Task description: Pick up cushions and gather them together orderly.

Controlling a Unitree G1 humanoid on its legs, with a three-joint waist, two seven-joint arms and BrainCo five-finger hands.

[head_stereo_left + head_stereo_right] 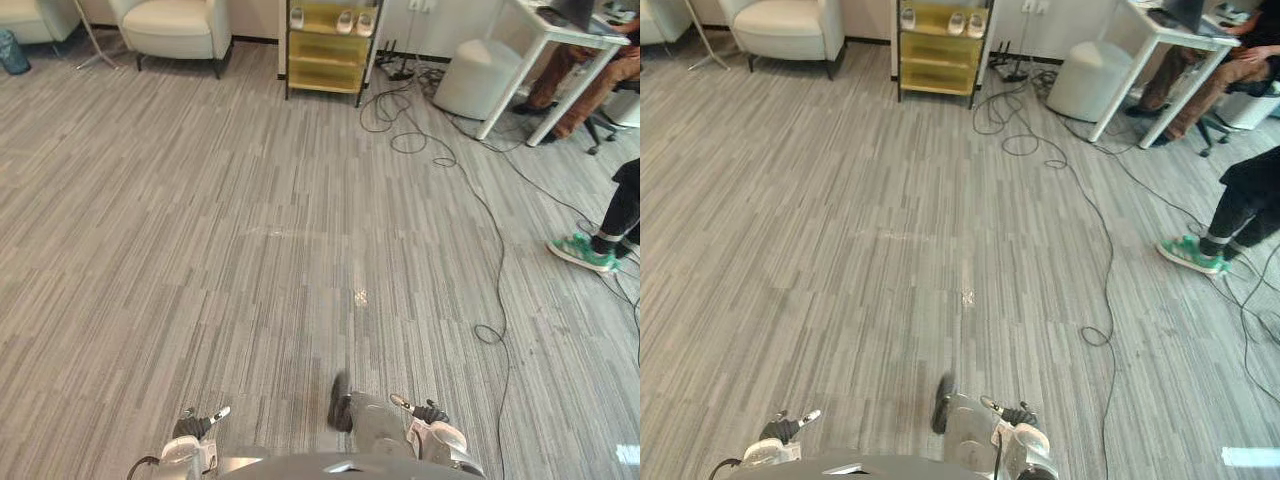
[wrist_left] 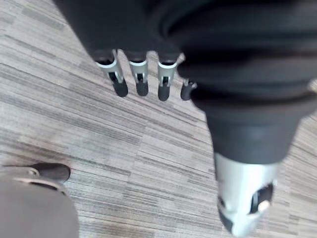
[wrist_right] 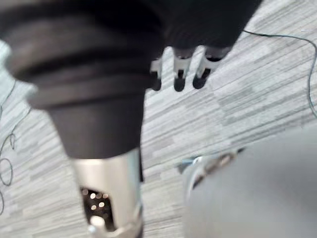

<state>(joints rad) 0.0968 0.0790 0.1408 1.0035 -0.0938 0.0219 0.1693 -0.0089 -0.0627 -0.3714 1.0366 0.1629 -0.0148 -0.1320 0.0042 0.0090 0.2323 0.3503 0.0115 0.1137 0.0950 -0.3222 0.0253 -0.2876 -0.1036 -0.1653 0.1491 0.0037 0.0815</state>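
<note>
The left hand [image 2: 140, 79] is seen in its wrist view with the fingers hanging straight and slightly apart over the grey striped floor [image 1: 250, 250]. The thumb is held well away from them, and nothing is gripped. The right hand [image 3: 179, 75] is shown the same way in its own wrist view: the fingers are loose and straight above the floor with nothing between them, though much of the hand is covered by its dark sleeve. Where the cushions lie cannot be told from these views. At the far left a cream armchair [image 1: 175, 30] is cut off by the upper edge, so its back is hidden. A second pale seat [image 1: 35, 18] is clipped at the corner, and beside it a small teal object [image 1: 12, 52] is too cropped to be identified. A yellow shelf unit [image 1: 328, 48] is placed against the far wall, with a few pale items [image 1: 345, 20] on its top that are hard to make out. To the far right a white round stool [image 1: 480, 78] is set just beside a white table [image 1: 548, 40]. A seated person [image 1: 585, 70] is partly hidden behind that table — only the legs are visible. Nearer, at the right edge, another person's leg and green shoe [image 1: 582, 252] are cut off.
</note>
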